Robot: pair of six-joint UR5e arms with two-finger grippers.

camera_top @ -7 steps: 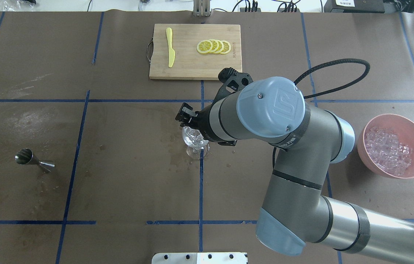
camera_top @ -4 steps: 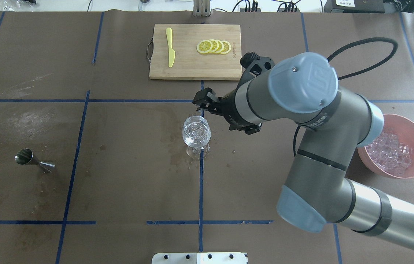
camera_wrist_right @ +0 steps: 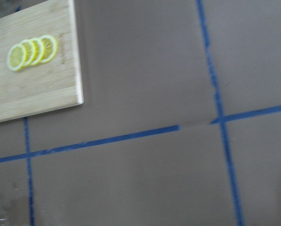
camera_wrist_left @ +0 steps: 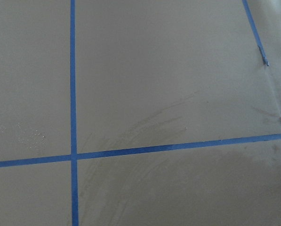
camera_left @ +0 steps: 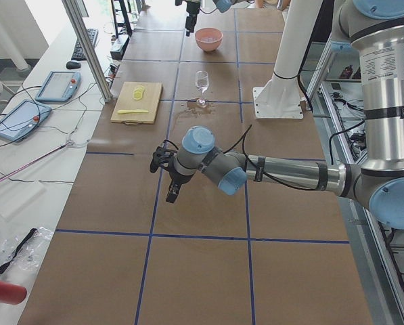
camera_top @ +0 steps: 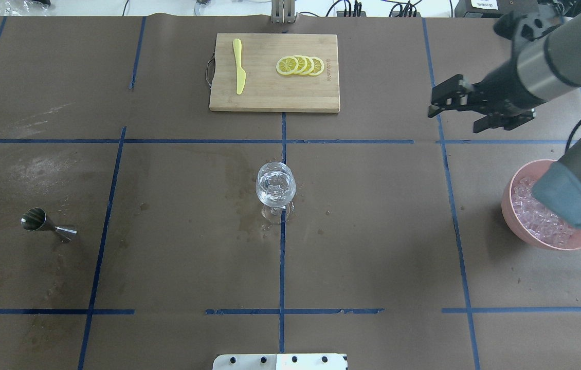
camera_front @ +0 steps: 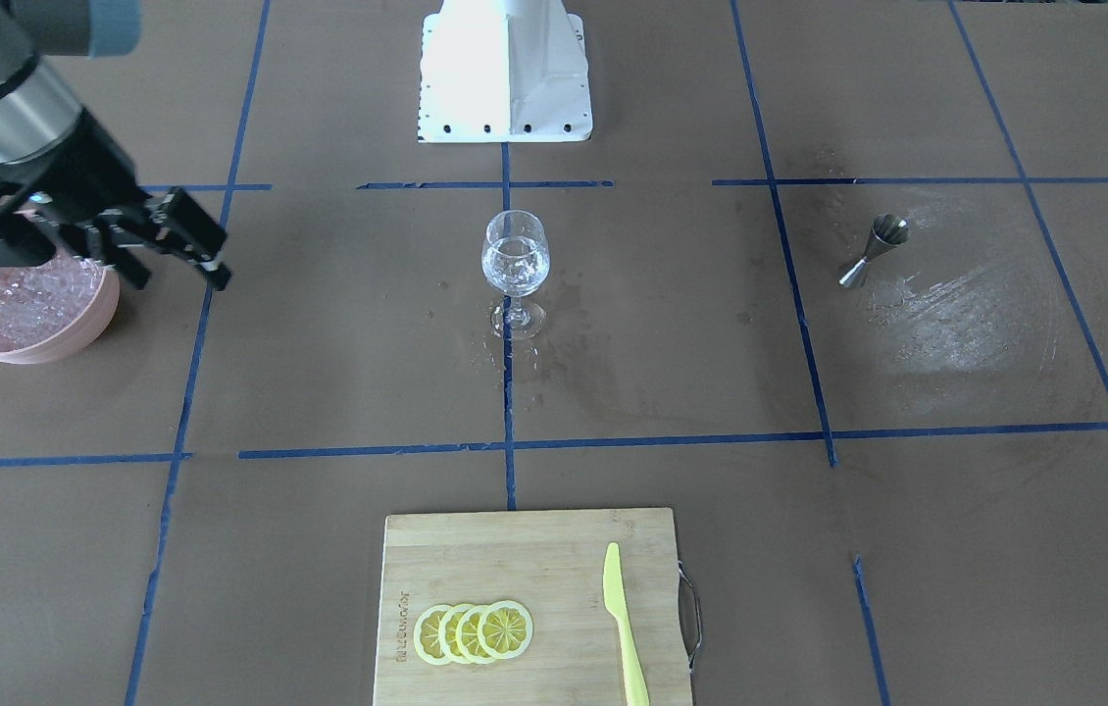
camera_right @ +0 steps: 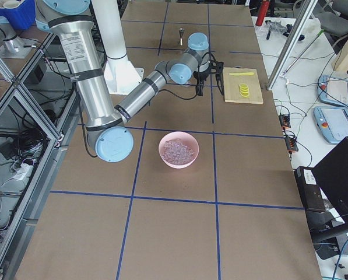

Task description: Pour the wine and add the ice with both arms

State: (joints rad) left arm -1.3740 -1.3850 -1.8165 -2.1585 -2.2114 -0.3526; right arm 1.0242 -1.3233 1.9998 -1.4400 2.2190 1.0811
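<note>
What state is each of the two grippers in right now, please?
Left gripper: open, holding nothing.
Right gripper: open, holding nothing.

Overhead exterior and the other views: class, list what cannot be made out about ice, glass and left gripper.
Heap of clear ice chunks in pink bowl: overhead, right arm's joint covers part.
Clear stemmed glass: contents too small, every view.
Left gripper: front-facing view's edge cuts it; open or shut unclear there.
</note>
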